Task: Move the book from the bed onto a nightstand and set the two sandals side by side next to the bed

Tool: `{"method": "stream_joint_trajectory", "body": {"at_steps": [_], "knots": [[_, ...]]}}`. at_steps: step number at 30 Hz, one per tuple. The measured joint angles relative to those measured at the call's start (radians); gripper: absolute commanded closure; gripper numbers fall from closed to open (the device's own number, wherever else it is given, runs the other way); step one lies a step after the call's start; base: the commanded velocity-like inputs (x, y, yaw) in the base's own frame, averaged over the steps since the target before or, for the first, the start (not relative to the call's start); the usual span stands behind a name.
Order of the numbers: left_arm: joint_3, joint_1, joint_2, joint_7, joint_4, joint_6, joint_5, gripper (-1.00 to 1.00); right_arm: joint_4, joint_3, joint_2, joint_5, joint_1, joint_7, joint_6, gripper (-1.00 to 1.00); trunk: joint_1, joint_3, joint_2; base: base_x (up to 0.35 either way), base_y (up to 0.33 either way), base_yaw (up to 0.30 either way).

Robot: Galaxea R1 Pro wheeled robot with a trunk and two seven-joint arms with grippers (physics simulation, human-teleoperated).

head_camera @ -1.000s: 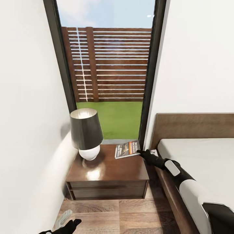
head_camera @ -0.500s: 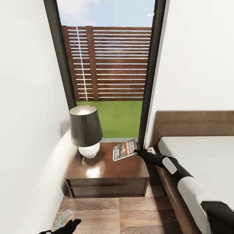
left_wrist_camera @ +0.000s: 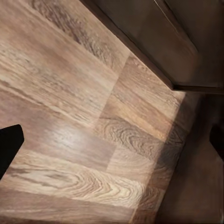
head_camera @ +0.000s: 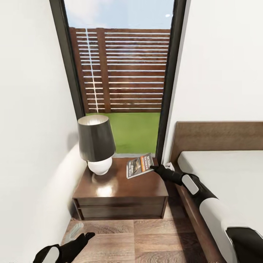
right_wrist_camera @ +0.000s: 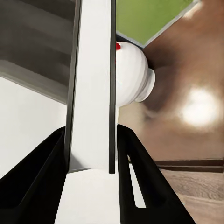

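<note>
The book (head_camera: 139, 165), a thin paperback with an orange-tan picture, is tilted over the back right part of the nightstand (head_camera: 120, 188). My right gripper (head_camera: 152, 168) is shut on its right edge. In the right wrist view the book (right_wrist_camera: 92, 84) shows edge-on between the two black fingers (right_wrist_camera: 44, 179). I cannot tell whether it touches the glossy top. The bed (head_camera: 226, 175) lies to the right, under my right arm. My left gripper (head_camera: 87, 237) is open low over the plank floor, its fingers (left_wrist_camera: 9, 144) wide apart. The sandals are out of view.
A lamp (head_camera: 95, 144) with a dark shade and white base (right_wrist_camera: 133, 74) stands on the nightstand's left half. A tall window (head_camera: 120, 73) is behind it and a white wall close on the left. A pale part of my left gripper shows above the floor by that wall.
The head view has shifted a little. The book and right gripper have crept slightly farther in over the nightstand. My left arm has risen further into view at the bottom left.
</note>
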Motion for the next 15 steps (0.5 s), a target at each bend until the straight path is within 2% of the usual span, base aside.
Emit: {"method": "stream_joint_trajectory", "body": {"at_steps": [4, 6, 10, 15], "knots": [[0.060, 0.007, -0.005, 0.004, -0.084, 0.079, 0.001, -1.00, -0.037, 0.000, 0.000, -0.001, 0.003, -0.002, 0.001, 1.00, 0.015, -0.013, -0.028, 0.000, 0.000, 0.000], [0.088, 0.011, -0.024, 0.009, -0.140, 0.111, 0.000, -1.00, -0.058, 0.000, -0.001, -0.003, 0.005, -0.002, 0.001, 1.00, 0.023, -0.019, -0.042, 0.000, 0.000, 0.000], [0.091, 0.015, -0.058, 0.049, -0.165, 0.125, -0.013, -1.00, -0.069, 0.001, -0.002, 0.000, 0.005, -0.002, 0.002, 1.00, 0.038, -0.031, -0.070, 0.000, 0.000, 0.000], [0.098, 0.018, -0.070, 0.090, -0.155, 0.122, -0.015, -1.00, -0.073, 0.001, -0.002, 0.000, 0.006, -0.002, 0.005, 1.00, 0.058, -0.047, -0.105, 0.000, 0.000, 0.000]]}}
